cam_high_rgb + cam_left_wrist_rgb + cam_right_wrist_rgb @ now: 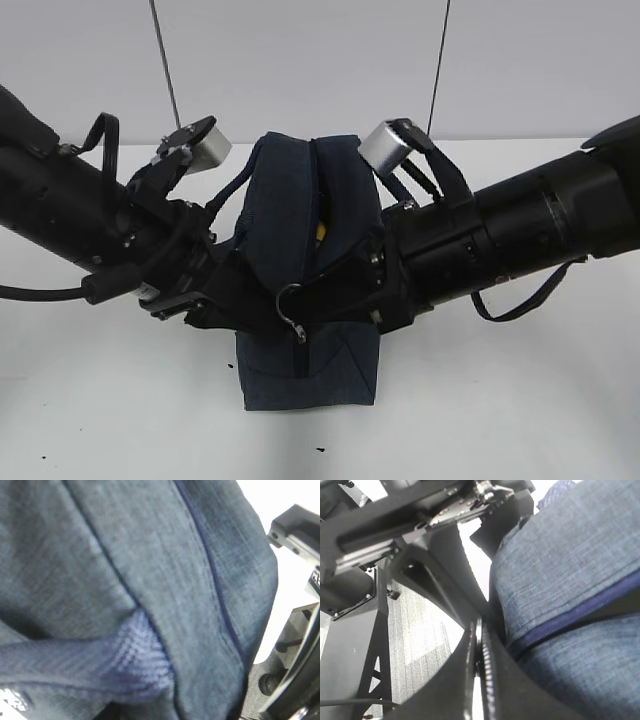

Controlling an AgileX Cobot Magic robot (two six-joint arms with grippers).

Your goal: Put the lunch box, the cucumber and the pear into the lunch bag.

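Observation:
The dark navy lunch bag point(300, 190) stands upright mid-table between both arms. Its top is parted, and a small patch of yellow point(320, 232) shows inside, too little to name. The lunch box and cucumber are out of view. My right gripper point(320, 298) reaches across the bag's front. In the right wrist view it point(479, 645) is shut on the thin metal ring pull point(291, 312), beside the zipper point(570, 617). My left gripper point(225, 300) presses against the bag's left side. The left wrist view shows fabric point(150, 555) and a handle strap point(100, 665), with black gripper parts along the right edge.
The white table point(100, 420) runs around the bag, with a few dark specks near the front. Two thin cables hang against the back wall point(165, 60). The other arm's black frame point(420, 520) is close to my right wrist.

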